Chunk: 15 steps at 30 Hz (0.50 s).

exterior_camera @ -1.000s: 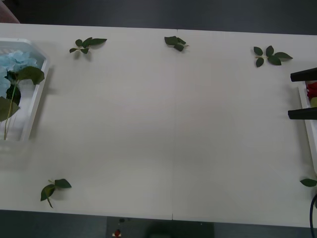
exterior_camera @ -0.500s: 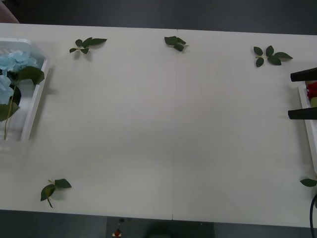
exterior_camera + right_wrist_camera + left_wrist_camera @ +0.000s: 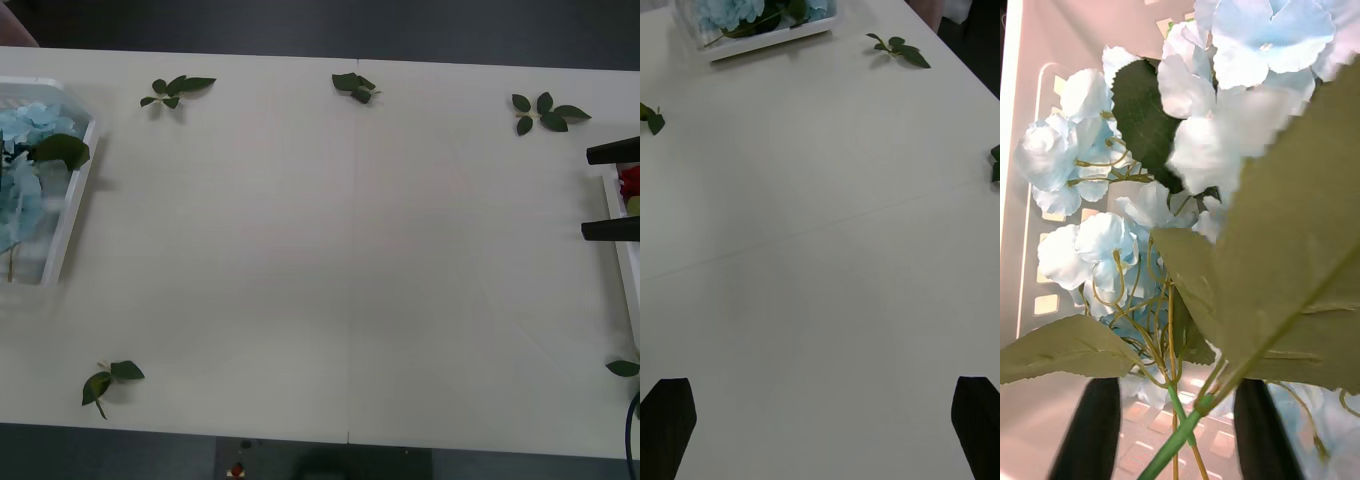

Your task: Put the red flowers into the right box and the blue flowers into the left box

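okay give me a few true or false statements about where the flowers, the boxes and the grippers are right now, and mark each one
1. The blue flowers lie in the left box. True.
2. A red flower lies loose in the middle of the table. False: red shows just at the right box, at the table's right edge.
3. The right gripper is open. True: its two black fingers stand apart by the right box.
4. The left gripper hovers over the table's centre. False: it is over the left box, with a green stem between its open fingers.
5. Loose leaf sprigs lie on the table. True.
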Each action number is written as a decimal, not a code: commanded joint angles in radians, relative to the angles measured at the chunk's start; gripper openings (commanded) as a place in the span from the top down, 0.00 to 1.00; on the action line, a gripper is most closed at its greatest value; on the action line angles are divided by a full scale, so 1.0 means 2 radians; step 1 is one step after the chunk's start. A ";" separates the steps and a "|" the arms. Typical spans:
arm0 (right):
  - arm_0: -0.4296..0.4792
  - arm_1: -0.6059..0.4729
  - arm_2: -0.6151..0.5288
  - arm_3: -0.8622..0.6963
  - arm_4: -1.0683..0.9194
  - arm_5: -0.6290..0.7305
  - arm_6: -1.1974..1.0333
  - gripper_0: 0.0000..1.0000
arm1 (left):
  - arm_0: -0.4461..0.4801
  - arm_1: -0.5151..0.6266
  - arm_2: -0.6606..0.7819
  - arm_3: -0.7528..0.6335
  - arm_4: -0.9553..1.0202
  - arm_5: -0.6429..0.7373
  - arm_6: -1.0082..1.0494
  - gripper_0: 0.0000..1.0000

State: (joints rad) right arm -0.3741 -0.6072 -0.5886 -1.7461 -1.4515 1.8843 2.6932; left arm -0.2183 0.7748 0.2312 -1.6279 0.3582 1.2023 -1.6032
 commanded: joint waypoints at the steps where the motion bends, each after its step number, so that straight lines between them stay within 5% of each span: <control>1: -0.002 -0.010 -0.003 -0.015 0.000 -0.003 0.006 0.00 | -0.006 0.018 0.006 -0.006 0.000 -0.014 -0.023 0.36; 8: -0.002 -0.010 -0.003 -0.015 0.000 -0.003 0.006 0.00 | -0.005 0.018 0.006 -0.006 0.026 -0.034 -0.024 0.06; 15: -0.002 -0.010 -0.003 -0.015 0.000 -0.003 0.006 0.00 | -0.005 0.018 0.013 -0.007 0.060 -0.057 -0.024 0.00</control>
State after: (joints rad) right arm -0.3741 -0.6072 -0.5886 -1.7461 -1.4515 1.8843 2.6932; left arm -0.2183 0.7748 0.2317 -1.6279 0.4536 1.0998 -1.6036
